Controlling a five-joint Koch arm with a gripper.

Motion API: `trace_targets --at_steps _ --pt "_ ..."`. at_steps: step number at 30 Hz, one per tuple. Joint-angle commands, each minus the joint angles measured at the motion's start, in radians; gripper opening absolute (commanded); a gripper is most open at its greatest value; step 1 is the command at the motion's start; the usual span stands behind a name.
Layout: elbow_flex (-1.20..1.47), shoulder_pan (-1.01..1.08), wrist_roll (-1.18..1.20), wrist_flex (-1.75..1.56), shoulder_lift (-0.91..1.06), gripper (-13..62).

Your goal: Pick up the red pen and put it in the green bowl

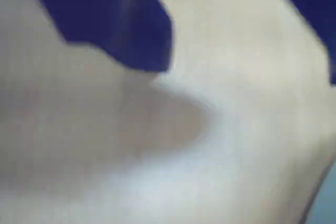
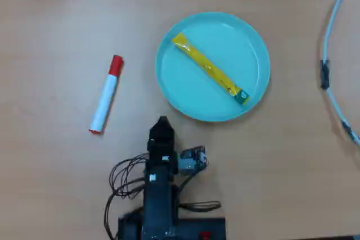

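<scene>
Only blurred blue jaw shapes against a pale surface are shown in the wrist view; the whole layout is given by the overhead view alone. There, the gripper (image 2: 162, 122) is seen as one dark tip, so whether it is released or clenched cannot be told. The red pen (image 2: 106, 95) is laid on the bare table (image 2: 50, 21), well left of the green bowl (image 2: 169, 82), cap end far. A yellow sachet (image 2: 209, 68) is held diagonally inside the bowl. Open tabletop is left around the pen; a pale cable (image 2: 332, 32) is curved along the right edge
</scene>
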Motion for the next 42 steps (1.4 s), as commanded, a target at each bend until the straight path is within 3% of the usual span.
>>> trace_targets --at_steps 1,11,16,27,36,42 --pt "-0.193 -0.224 -0.126 0.129 0.078 32.6" --pt "-0.198 -0.224 -0.126 0.130 0.078 32.6" --pt "-0.336 -0.244 -0.133 0.293 0.057 32.7" --pt "-0.844 -0.287 -0.152 0.676 -0.356 32.4" --pt "-1.339 -0.304 -0.584 0.999 -0.690 33.3" --pt "-1.508 -0.347 -0.844 1.072 -0.749 32.8"
